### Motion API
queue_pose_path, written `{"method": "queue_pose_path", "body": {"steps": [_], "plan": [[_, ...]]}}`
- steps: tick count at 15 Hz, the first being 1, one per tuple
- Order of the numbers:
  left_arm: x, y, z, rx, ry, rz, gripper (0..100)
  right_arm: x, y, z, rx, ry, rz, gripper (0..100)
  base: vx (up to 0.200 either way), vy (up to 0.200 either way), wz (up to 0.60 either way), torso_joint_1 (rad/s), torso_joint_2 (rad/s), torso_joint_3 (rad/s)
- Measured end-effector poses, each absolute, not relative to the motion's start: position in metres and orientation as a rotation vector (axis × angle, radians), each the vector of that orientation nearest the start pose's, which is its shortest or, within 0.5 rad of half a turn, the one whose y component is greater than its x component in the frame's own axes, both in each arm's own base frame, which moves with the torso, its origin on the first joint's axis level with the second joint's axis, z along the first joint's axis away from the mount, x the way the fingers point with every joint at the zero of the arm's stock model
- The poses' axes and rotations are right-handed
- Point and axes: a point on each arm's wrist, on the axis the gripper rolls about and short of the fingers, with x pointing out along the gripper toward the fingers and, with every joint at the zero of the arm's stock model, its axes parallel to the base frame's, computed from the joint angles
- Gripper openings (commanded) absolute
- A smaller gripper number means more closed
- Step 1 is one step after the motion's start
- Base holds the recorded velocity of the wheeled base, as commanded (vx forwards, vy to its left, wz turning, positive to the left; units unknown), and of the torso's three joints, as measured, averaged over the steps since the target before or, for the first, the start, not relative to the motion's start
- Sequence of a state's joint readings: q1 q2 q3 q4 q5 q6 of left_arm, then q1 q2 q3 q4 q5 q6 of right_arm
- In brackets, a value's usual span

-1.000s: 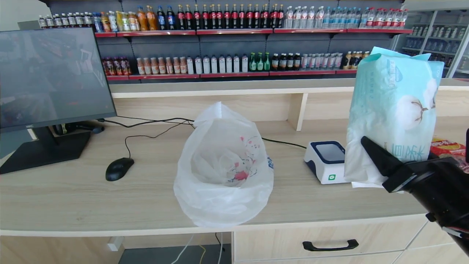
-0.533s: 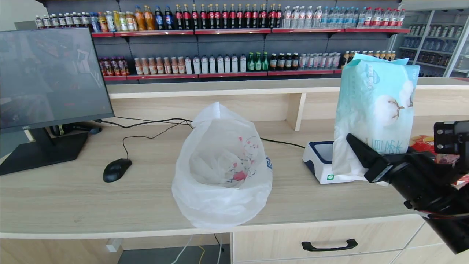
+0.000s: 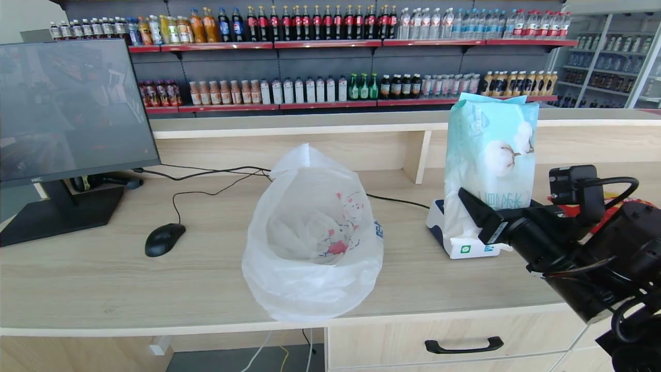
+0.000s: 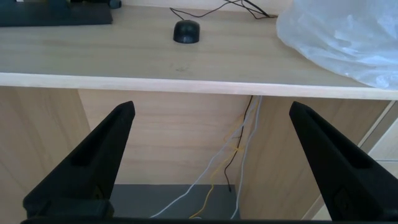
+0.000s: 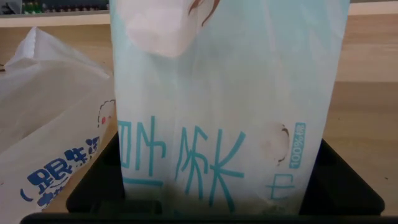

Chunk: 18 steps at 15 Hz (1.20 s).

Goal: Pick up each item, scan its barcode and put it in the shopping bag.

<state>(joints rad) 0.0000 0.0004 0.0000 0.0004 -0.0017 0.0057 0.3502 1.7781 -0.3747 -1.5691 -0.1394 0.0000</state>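
A tall light-blue and white tissue pack (image 3: pixel 489 155) with a cotton picture stands upright in my right gripper (image 3: pixel 488 214), which is shut on its lower part. The pack's bottom hangs right over the white scanner (image 3: pixel 454 247) with the dark blue top. In the right wrist view the pack (image 5: pixel 230 106) sits between the black fingers (image 5: pixel 348 180). The white plastic shopping bag (image 3: pixel 315 243) stands open mid-counter, left of the scanner. My left gripper (image 4: pixel 211 162) is open below the counter's front edge with nothing in it.
A monitor (image 3: pixel 72 108) and a black mouse (image 3: pixel 164 239) with cables sit at the counter's left. A red snack packet (image 3: pixel 612 196) lies behind my right arm. A raised shelf (image 3: pixel 310 126) runs along the back. Drawers with a black handle (image 3: pixel 465 345) are below.
My right gripper has carried the tissue pack leftward and lower, from right of the scanner to directly over it. The bag and the left gripper have stayed put.
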Motion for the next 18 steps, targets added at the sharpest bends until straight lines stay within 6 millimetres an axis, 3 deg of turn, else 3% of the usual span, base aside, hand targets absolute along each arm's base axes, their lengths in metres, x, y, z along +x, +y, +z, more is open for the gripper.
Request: {"method": "queue_pose_path", "body": {"steps": [7, 18], "plan": [[-0.023, 0.000, 0.075, 0.006, 0.000, -0.002, 100, 0.284, 0.093, 0.143, 0.041, -0.166, 0.188, 0, 0.000, 0.000, 0.00, 0.000, 0.00, 0.000], [-0.023, 0.000, 0.075, 0.006, 0.001, -0.001, 100, 0.288, 0.093, 0.131, 0.031, -0.126, 0.180, 0, 0.000, 0.000, 0.00, 0.000, 0.00, 0.000]]}}
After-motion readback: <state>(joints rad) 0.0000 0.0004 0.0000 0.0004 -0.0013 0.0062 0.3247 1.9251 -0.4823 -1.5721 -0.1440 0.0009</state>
